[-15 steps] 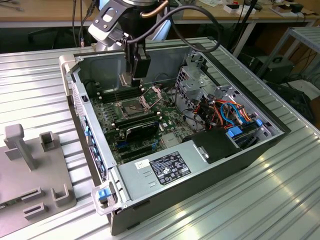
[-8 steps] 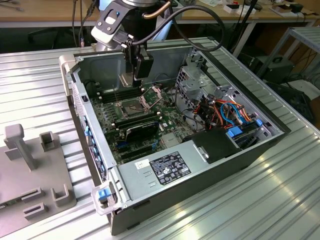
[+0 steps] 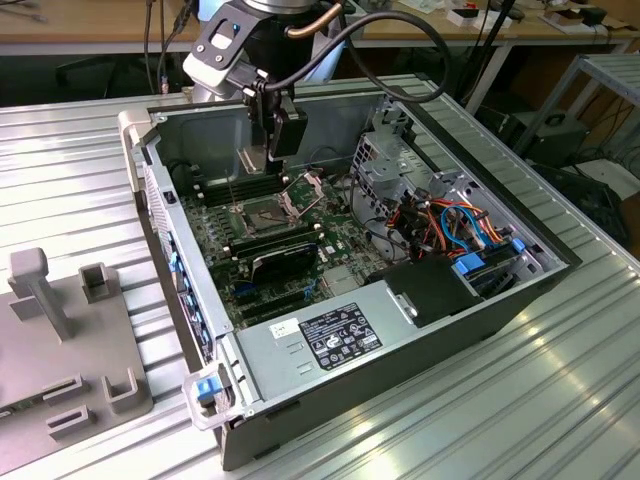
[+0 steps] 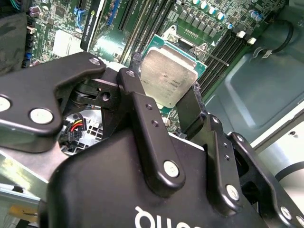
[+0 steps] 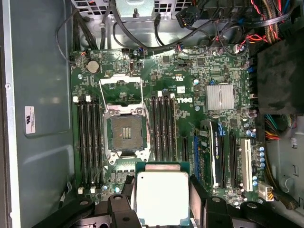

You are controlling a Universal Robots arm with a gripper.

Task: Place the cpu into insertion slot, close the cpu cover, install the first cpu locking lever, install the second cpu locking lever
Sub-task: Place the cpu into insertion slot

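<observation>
The cpu (image 5: 161,199), a flat square chip with a dull silver top, sits between my black fingers (image 5: 197,190) in both wrist views; my gripper (image 5: 161,187) is shut on it. It hangs above the motherboard, off to one side of the insertion slot (image 5: 126,133), whose dark pin field lies bare. The cpu cover (image 5: 121,90) is swung open next to the slot. In the exterior view my gripper (image 3: 283,150) hovers a little above the insertion slot (image 3: 262,213), with the cpu cover (image 3: 305,190) tilted up beside it. The second wrist view shows the cpu (image 4: 166,71) from behind my gripper (image 4: 164,88).
Long black memory slots (image 5: 88,142) flank the socket on both sides. A silver heatsink (image 5: 220,96), a black card (image 3: 283,258), the drive cage (image 3: 385,160), coloured cables (image 3: 450,220) and the power supply (image 3: 335,335) crowd the case. A grey fixture (image 3: 60,330) stands outside it.
</observation>
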